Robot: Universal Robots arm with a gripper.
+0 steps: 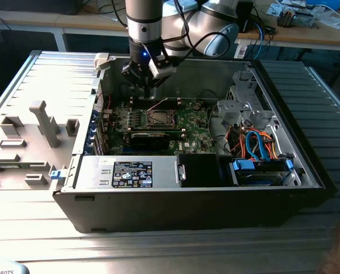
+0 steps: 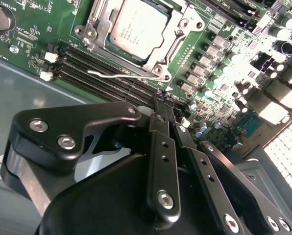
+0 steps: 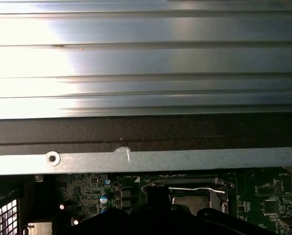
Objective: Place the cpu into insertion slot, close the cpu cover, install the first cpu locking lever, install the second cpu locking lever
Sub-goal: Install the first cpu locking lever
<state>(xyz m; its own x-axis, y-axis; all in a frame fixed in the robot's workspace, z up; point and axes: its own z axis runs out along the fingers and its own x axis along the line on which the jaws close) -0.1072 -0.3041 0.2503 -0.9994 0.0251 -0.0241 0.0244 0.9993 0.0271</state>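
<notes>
The cpu (image 2: 138, 30) sits in the insertion slot (image 1: 158, 118) on the green motherboard (image 2: 33, 44), framed by the closed cpu cover (image 2: 99, 22); the second wrist view resolves this, plus a wire locking lever (image 2: 121, 76) lying beside the socket. The exterior view places the gripper (image 1: 145, 85) above the board inside the computer case (image 1: 187, 200). Its fingers (image 2: 161, 117) are pressed together, holding nothing.

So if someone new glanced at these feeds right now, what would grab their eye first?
Probably the open computer case with its green motherboard, and the arm's tool hanging just above the board's far edge. In the second wrist view, the cpu sits in the insertion slot with the cpu cover closed around it. A thin wire lever lies beside the slot, near the tool's fingers.
</notes>
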